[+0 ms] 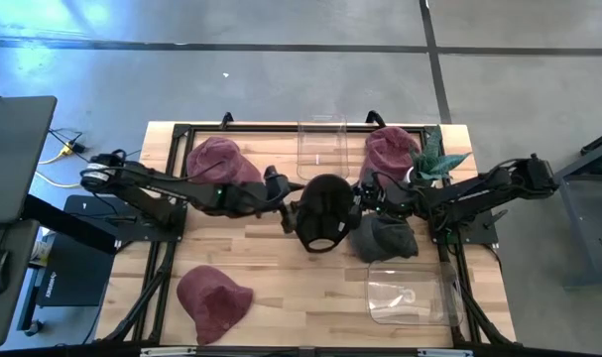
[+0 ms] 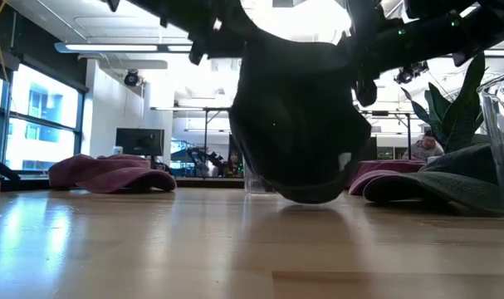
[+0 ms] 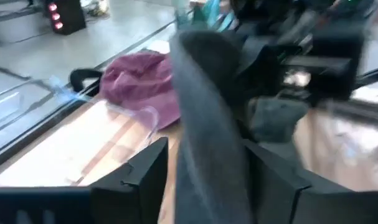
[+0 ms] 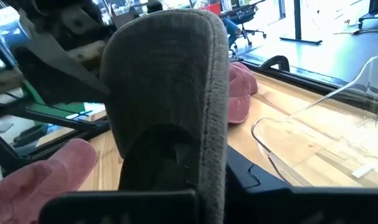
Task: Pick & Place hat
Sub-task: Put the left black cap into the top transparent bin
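Dark grey fabric fills the space between both grippers: a dark hat [image 1: 323,211] hangs over the middle of the table [image 1: 281,268], held from either side. The right gripper [image 1: 363,201] is clamped tight on the hat's right edge, its fingers pressed together on the cloth; in the right wrist view the hat [image 4: 170,99] rises straight up out of the jaws. The left gripper [image 1: 289,211] meets the hat's left edge with its fingers [image 3: 145,174] parted on either side of the fabric (whether they actually pinch it I cannot tell). In the low view the hat [image 2: 297,124] sags as a dark pouch whose lowest point sits at, or just above, the wood.

Just beside the hat on the right lies another dark grey hat [image 1: 383,238] flat on the table. Three maroon hats lie farther out: one at the back left [image 1: 221,161], one at the back right [image 1: 390,151], one at the front left [image 1: 213,300]. A clear container [image 1: 321,147] stands at the back centre, a second [image 1: 412,294] at the front right, and a green plant [image 1: 437,159] at the back right corner.
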{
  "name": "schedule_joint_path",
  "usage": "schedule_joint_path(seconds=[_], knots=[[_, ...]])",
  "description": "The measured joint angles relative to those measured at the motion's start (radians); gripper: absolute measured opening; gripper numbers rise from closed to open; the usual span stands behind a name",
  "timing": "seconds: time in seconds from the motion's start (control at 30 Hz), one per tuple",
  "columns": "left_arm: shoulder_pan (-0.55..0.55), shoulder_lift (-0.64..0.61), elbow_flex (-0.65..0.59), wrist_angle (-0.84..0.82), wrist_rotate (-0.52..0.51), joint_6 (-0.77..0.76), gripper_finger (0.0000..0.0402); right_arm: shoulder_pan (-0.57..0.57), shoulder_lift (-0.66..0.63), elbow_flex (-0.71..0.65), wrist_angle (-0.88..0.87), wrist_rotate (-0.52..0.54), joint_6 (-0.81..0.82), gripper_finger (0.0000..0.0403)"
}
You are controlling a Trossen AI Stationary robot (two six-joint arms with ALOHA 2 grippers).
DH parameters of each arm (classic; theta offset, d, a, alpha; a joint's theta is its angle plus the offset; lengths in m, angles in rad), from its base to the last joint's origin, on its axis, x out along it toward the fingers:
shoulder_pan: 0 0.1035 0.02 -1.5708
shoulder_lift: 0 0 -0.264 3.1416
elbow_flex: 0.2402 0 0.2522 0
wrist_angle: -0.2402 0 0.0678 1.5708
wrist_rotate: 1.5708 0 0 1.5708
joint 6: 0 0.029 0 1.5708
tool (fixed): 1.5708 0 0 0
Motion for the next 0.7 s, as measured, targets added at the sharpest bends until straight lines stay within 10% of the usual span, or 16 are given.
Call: schedule_joint_path(seconds=[0.27, 0.53, 0.7], knots=[[0.012, 0.013, 0.0, -0.033, -0.026, -0.006, 0.0016, 0.0, 0.0, 0.0, -0.03, -0.021, -0.067, 0.0022], [0.009, 0.015, 0.0, -0.196, -0.189, -0.151, 0.0004, 0.001, -0.048, 0.007, -0.162, 0.007, -0.204, 0.011], [-0.012, 0.015, 0.0, -0.305, -0.279, -0.238, 0.0002, 0.051, -0.174, 0.101, -0.607, 0.274, -0.169, 0.0155]])
